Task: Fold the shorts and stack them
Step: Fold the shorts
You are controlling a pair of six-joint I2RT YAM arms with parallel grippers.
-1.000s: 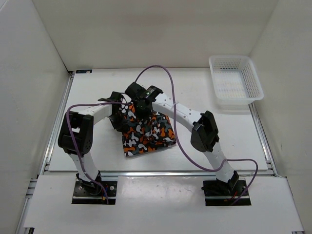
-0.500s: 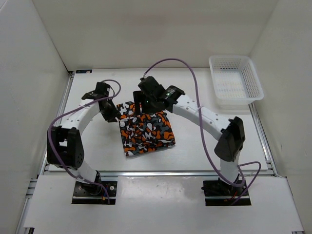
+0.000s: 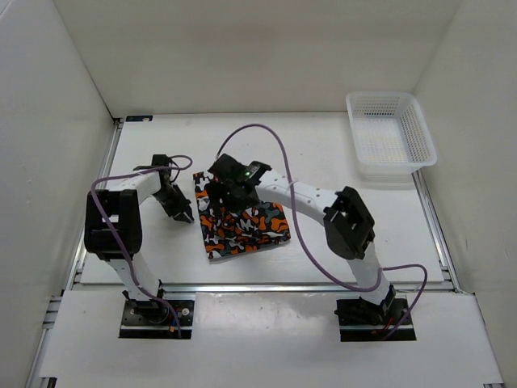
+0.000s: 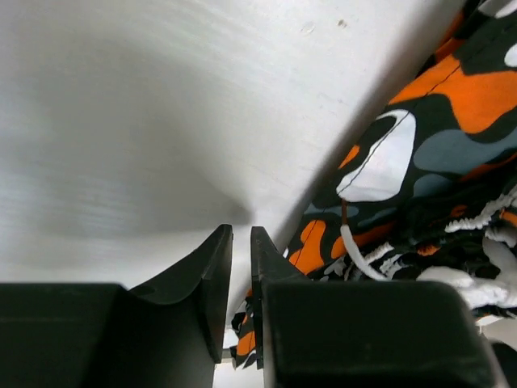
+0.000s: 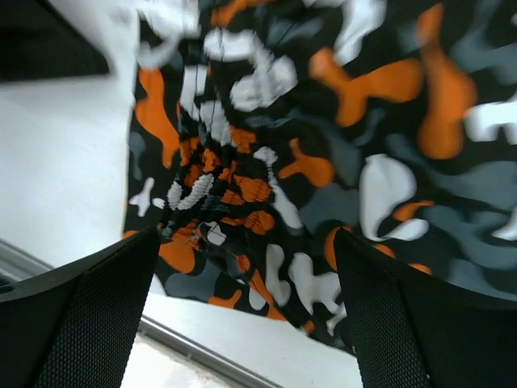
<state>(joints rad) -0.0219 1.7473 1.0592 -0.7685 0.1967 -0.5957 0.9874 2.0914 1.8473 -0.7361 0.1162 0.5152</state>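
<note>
Top external view, quick count: one pair of shorts [image 3: 242, 222], one white mesh basket [image 3: 390, 136], two arms. The shorts lie as a flat, roughly square bundle on the table [image 3: 339, 153], a bit left of centre. The basket sits in the far right corner, well apart from them. The left gripper [image 4: 241, 234] is down just beside the shorts' left edge, its fingers almost together with nothing visibly pinched. The right gripper [image 5: 246, 238] hangs over roughly the middle of the shorts with its fingers spread wide, holding nothing. Plenty of bare table lies right of the shorts and behind them.
</note>
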